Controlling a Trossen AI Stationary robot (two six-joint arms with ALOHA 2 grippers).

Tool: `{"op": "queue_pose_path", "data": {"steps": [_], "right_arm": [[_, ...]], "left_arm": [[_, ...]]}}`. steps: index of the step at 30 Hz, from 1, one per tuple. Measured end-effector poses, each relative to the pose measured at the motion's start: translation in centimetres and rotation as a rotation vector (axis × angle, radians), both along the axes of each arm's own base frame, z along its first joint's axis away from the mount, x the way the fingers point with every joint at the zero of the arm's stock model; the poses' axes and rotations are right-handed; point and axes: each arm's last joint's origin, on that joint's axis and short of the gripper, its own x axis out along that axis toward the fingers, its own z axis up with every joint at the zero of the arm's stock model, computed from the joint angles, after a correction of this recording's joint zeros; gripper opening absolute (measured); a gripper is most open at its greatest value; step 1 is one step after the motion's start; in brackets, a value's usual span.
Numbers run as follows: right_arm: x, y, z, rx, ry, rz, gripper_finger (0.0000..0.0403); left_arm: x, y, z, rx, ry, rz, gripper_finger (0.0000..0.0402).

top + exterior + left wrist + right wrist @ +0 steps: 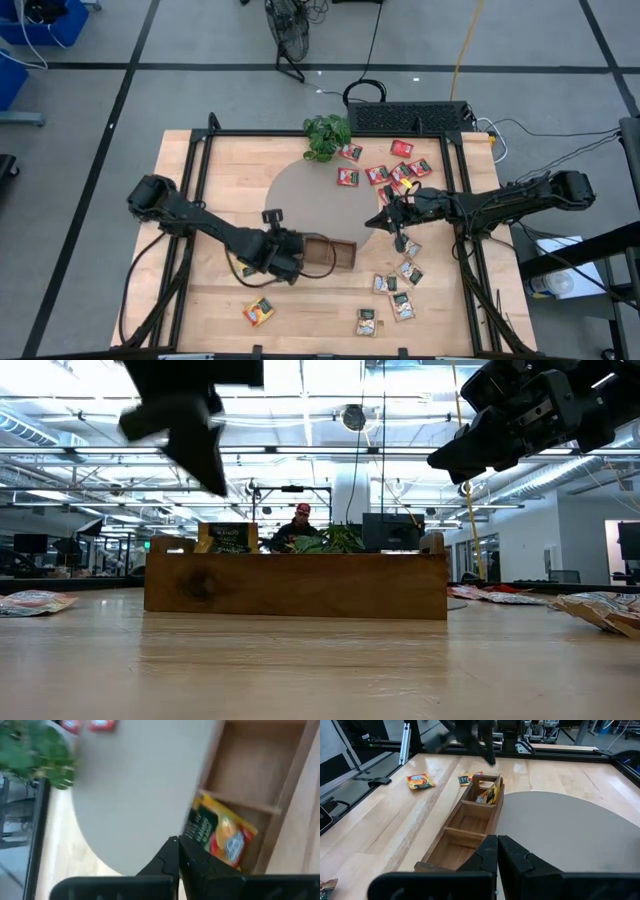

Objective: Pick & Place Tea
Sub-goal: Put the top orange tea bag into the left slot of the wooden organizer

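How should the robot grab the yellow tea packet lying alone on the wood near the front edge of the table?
The yellow tea packet lies flat on the table with open wood all round, so I'd come straight down from above and pinch across two opposite edges. It looks thin, so the tips would need to touch the wood. The left claw is nearest.

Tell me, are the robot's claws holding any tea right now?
No. The left gripper and right gripper are both shut on nothing; one tea packet sits in the wooden tray.
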Motion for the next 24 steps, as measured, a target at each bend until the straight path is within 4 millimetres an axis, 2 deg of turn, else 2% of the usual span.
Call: {"op": "queue_pose_path", "data": {"steps": [4,7,11,13,18,21,24], "right_arm": [[0.0,0.0,0.0,0.000,0.002,0.000,0.0000],[0.0,0.0,0.0,-0.012,0.000,0.003,0.0000],[0.0,0.0,0.0,-0.040,-0.004,0.012,0.0000],[0.0,0.0,0.0,-0.050,-0.006,0.017,0.0000],[0.0,0.0,0.0,-0.067,-0.005,0.026,0.0000],[0.0,0.0,-0.1,-0.066,-0.004,0.028,0.0000],[-0.1,0.0,-0.2,-0.066,0.006,0.028,0.0000]], "left_arm": [[-1.5,-0.5,2.2,-0.166,-0.096,0.106,0.0007],[-3.1,-0.3,2.3,-0.298,-0.014,0.298,0.0018],[-5.3,-0.2,2.1,-0.287,0.087,0.577,0.0076],[-5.6,-0.5,1.9,-0.286,0.099,0.590,0.0115],[-5.9,-1.0,-0.1,-0.376,0.198,0.516,0.0184],[-6.1,-0.4,-2.1,-0.463,0.269,0.536,0.0199],[-6.5,0.1,-4.5,-0.500,0.295,0.474,0.0201]]}}
